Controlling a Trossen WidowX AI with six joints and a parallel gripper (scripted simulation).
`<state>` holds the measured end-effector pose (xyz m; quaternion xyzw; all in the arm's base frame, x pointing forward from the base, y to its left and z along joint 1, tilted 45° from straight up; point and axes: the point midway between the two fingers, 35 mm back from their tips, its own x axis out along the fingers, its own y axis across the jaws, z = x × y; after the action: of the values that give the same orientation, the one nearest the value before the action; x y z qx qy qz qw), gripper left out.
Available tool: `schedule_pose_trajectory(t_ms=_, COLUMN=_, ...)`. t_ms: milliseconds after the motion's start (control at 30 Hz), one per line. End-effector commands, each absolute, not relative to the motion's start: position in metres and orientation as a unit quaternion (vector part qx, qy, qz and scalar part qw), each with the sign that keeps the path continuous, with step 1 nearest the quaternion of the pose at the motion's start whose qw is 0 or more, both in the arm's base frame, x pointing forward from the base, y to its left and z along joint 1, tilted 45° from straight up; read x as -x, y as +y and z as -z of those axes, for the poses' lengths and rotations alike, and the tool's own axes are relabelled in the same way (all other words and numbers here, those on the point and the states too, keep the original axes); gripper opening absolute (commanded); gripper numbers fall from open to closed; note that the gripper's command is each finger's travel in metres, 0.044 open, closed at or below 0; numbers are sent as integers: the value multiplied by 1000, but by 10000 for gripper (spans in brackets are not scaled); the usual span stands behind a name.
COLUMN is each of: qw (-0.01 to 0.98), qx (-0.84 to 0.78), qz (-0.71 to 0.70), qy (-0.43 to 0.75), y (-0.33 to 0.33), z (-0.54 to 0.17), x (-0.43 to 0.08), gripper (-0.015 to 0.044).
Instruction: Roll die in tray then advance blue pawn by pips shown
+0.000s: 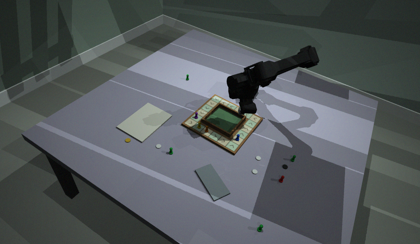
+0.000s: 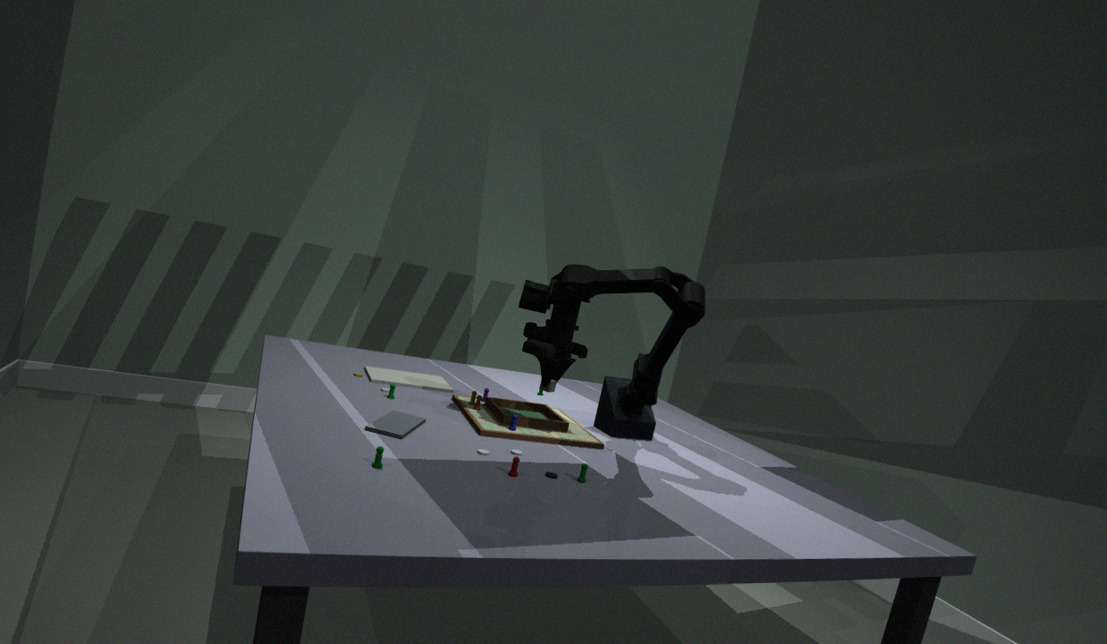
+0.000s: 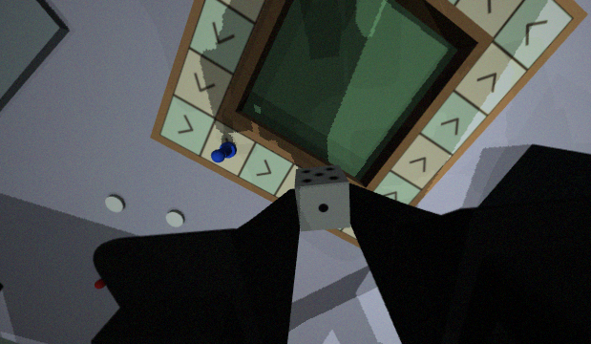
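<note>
Blue pawn point(image 1: 237, 137) point(image 2: 513, 421) point(image 3: 223, 152) standing on board, long axis upright, left of die in wrist view; tool point(image 2: 548, 385) point(image 3: 320, 194) pinching die point(image 3: 323, 198) above board, single-pip face facing wrist camera, five-pip face adjoining.

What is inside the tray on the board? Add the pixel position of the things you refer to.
Only green lining shows inside the tray point(image 1: 215, 129) point(image 2: 533, 421) point(image 3: 267, 139); no die lies on the visible part. In the wrist view, its far end is out of frame.

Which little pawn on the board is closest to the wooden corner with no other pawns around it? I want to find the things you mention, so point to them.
The blue pawn point(image 1: 237, 137) point(image 2: 513, 421) point(image 3: 223, 152); the purple, yellow and orange ones bunch near another corner.
</note>
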<state>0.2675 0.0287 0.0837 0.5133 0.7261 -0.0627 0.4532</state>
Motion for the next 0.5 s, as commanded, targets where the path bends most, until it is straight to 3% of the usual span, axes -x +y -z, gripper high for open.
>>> schedule_pose_trajectory(t_ms=0, qw=411, qx=-546, qz=119, qy=721, y=18, z=-67, x=-271, gripper=0)
schedule_pose_trajectory(t_ms=467, qw=277, qx=-623, qz=272, qy=679, y=-9, z=-20, x=-276, gripper=0)
